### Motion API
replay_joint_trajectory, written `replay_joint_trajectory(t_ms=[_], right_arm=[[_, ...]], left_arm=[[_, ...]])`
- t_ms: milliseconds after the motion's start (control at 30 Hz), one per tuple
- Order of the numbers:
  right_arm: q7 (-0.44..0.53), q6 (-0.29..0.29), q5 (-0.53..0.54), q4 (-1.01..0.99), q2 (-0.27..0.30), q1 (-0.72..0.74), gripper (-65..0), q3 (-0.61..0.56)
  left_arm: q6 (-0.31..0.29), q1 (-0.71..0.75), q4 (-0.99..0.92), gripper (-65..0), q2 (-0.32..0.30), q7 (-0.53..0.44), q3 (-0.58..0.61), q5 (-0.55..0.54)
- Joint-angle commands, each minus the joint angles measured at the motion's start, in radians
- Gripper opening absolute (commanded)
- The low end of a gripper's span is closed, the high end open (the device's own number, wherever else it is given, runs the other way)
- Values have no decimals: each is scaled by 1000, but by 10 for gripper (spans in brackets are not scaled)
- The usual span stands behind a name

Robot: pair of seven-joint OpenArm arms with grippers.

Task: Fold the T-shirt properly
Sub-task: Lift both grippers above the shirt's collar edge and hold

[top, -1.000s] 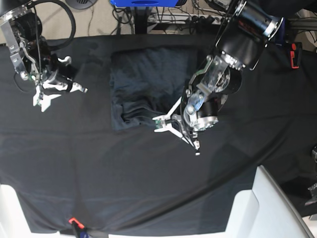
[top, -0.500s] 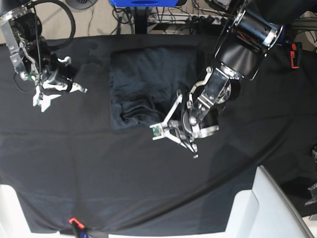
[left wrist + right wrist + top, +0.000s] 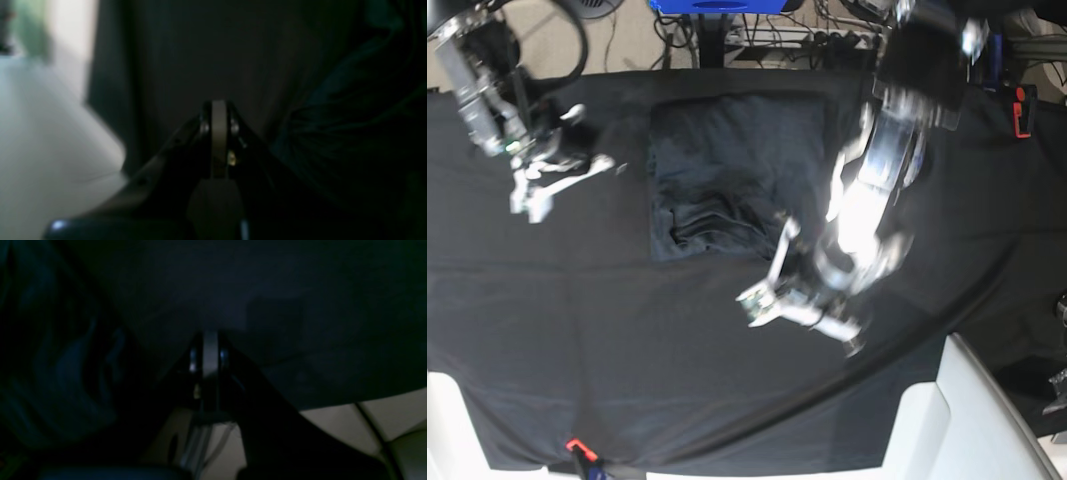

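One T-shirt (image 3: 727, 175), folded into a rough square at the far middle of the worktop (image 3: 627, 350), near edge rumpled. Two grippers, both pressed together and holding nothing: left gripper (image 3: 802, 308) just off the shirt's near right corner, right gripper (image 3: 552, 180) well left. Looks between folds. Next move: open up, grab that rumpled edge.

No text or label (frames dark, blurred) can be read.

Creased black tablecloth (image 3: 627, 340) draped over the desk, tangled cables (image 3: 777, 40) on the floor behind, small orange clip (image 3: 575, 446) at near edge
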Motion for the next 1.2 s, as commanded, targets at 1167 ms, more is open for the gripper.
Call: replay_joint_trajectory(t_ms=[1167], right_arm=[[62, 7, -97, 39, -37, 93, -648, -413]], left_arm=[[121, 490, 120, -650, -67, -19, 4, -14]])
